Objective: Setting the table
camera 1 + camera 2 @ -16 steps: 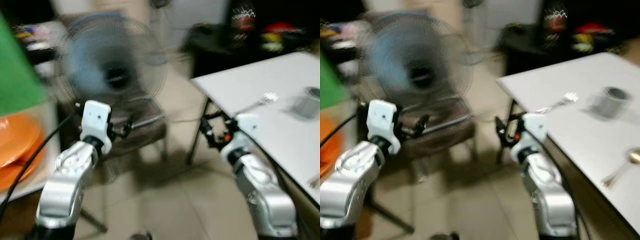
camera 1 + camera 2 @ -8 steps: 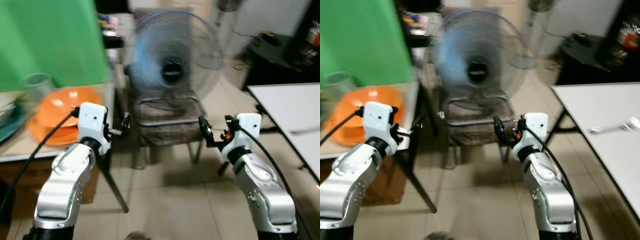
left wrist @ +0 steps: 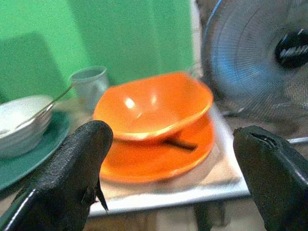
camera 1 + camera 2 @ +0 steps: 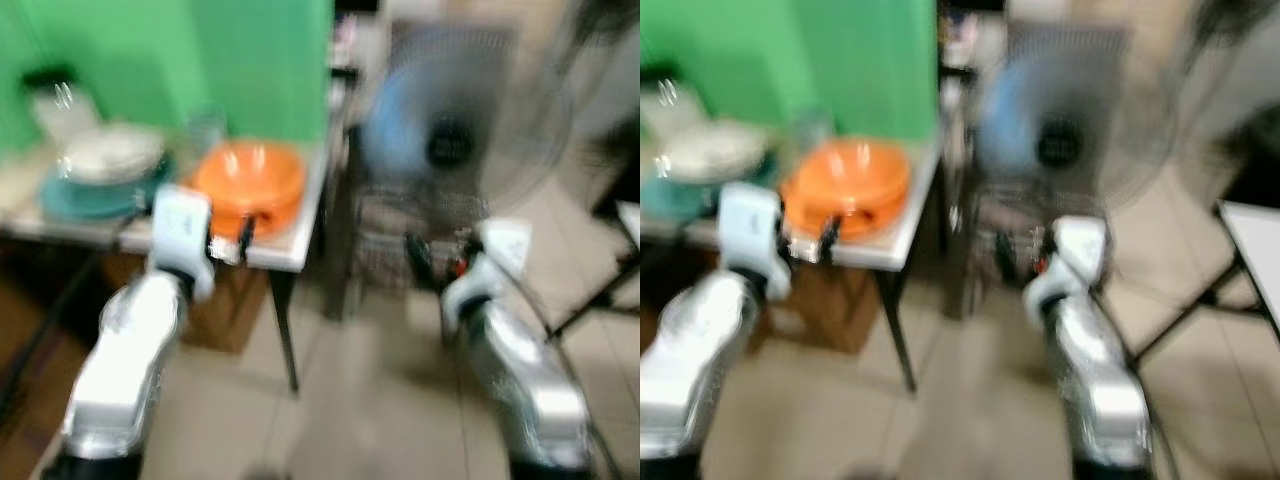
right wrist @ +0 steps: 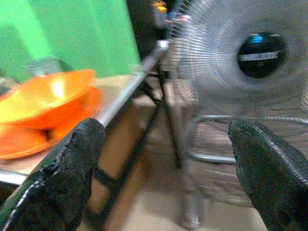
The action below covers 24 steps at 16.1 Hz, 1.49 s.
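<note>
Bright indoor light, heavy motion blur

A surface (image 4: 285, 255) stands at the robot's left, with a wall (image 4: 150, 50) behind it. Near its right corner a bowl (image 3: 154, 108) sits in a plate (image 3: 154, 161). A cup (image 3: 90, 84) stands behind the bowl, toward the wall. To the left of the bowl, a stack of bowls (image 3: 21, 122) rests on another plate (image 3: 33, 159), with a utensil (image 3: 53, 103) leaning in the top one. A fan (image 4: 455, 140) stands on a chair to the right of the surface. The left tool (image 4: 228, 240) is held in front of the bowl, its fingers spread. The right tool (image 4: 440, 265) is held before the fan, fingers likewise spread. Another surface's corner (image 4: 1255, 235) lies far right.
</note>
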### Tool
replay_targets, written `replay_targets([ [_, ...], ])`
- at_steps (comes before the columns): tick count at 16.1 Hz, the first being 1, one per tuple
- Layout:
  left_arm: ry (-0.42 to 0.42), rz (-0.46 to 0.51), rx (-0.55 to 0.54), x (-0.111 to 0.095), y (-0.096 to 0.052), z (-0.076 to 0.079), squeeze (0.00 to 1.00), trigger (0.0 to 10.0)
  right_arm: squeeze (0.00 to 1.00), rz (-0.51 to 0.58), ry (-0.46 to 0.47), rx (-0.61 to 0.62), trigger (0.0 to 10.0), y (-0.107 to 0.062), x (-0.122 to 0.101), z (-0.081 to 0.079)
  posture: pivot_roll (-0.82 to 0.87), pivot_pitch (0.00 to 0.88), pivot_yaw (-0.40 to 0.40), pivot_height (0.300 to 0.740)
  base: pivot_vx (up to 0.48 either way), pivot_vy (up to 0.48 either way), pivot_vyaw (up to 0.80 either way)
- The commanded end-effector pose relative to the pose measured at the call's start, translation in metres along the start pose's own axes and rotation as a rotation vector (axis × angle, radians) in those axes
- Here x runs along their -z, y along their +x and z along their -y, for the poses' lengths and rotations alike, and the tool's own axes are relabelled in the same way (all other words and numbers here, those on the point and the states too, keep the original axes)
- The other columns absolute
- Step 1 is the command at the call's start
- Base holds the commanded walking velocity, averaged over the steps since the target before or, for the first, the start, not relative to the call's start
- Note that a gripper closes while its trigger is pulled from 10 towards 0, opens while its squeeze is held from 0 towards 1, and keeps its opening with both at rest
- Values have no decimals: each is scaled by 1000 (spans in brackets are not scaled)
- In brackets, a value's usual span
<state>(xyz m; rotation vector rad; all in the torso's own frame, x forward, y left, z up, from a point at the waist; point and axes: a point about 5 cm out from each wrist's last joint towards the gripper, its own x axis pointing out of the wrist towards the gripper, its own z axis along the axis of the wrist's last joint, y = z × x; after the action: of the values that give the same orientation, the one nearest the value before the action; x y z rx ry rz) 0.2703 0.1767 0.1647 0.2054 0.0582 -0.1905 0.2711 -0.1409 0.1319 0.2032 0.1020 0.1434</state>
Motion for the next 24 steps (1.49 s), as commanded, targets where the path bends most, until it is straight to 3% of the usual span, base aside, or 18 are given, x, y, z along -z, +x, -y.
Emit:
replay_targets([
  [1, 6, 25, 43, -5, 0, 6, 494, 10000, 1000, 17, -14, 57, 10000, 0, -3, 9, 161, 0, -1, 740, 0, 0, 0],
  [2, 6, 25, 43, -5, 0, 6, 494, 10000, 1000, 17, -14, 57, 10000, 0, -3, 9, 161, 0, -1, 740, 0, 0, 0],
  [3, -1, 19, 32, -4, 2, 4, 498, 10000, 0, 17, -33, 46, 10000, 2, -5, 7, 167, 0, 6, 740, 0, 0, 0],
  [5, 2, 21, 39, -5, 2, 5, 490, 10000, 0, 18, -43, 29, 10000, 2, -6, 6, 166, 0, 1, 740, 247, 0, 0],
  [11, 22, 13, 33, -4, 2, 3, 494, 10000, 0, 24, -51, -17, 10000, 11, -9, -2, 198, 0, -17, 740, 251, 0, 800],
  [15, 44, 4, 75, -4, 0, 6, 494, 10000, 0, 26, 53, 4, 10000, 13, -9, -1, 200, 0, -19, 740, 249, 0, 0],
  [24, 58, -6, 115, -3, 3, 7, 502, 10000, 0, 0, 67, 45, 10000, 12, -3, 3, 180, 0, 10, 740, 250, 0, 0],
])
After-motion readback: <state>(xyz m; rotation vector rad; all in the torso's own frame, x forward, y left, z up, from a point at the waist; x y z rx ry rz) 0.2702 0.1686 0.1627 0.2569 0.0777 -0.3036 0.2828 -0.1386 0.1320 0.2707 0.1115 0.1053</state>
